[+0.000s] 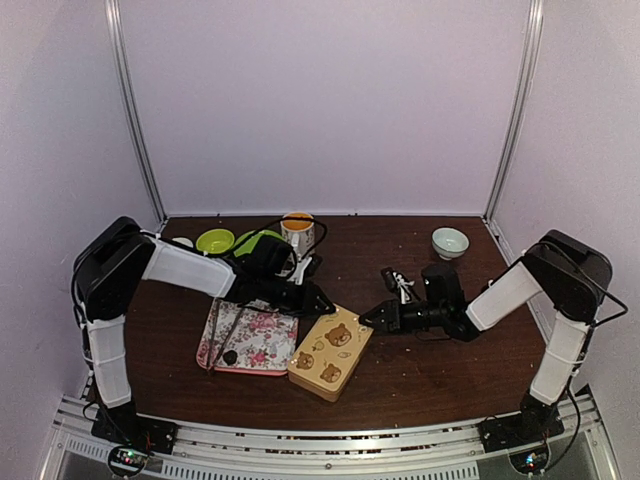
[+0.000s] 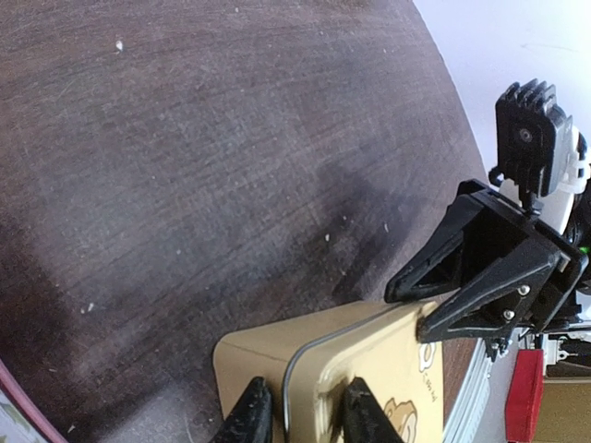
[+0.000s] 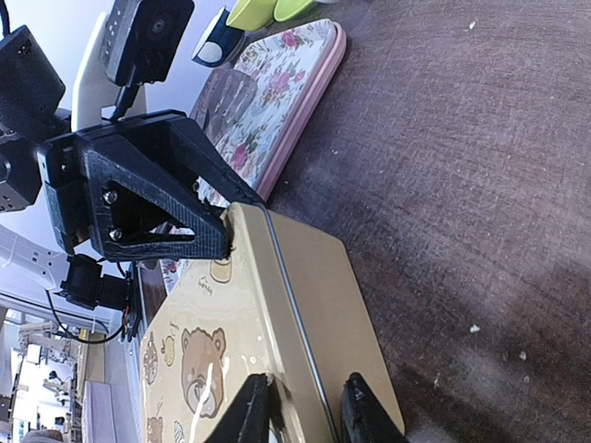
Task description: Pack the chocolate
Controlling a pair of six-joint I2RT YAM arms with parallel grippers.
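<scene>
The chocolate (image 1: 230, 356), a tiny dark lump, lies on the near left part of a floral pink tray (image 1: 262, 330). Right of the tray lies a tan bear-print tin (image 1: 335, 362), with its lid on. My left gripper (image 1: 324, 300) grips the tin's far left corner. In the left wrist view its jaws (image 2: 305, 408) straddle the lid's rim, one finger on the side wall and one on top of the tin (image 2: 379, 355). My right gripper (image 1: 368, 318) pinches the far right corner, and the right wrist view shows its jaws (image 3: 303, 408) astride the edge of the tin (image 3: 231, 305).
Two green bowls (image 1: 215, 240), a cup (image 1: 297, 232) and a pale bowl (image 1: 450, 242) stand along the back of the table. The floral tray (image 3: 282, 97) lies against the tin's left side.
</scene>
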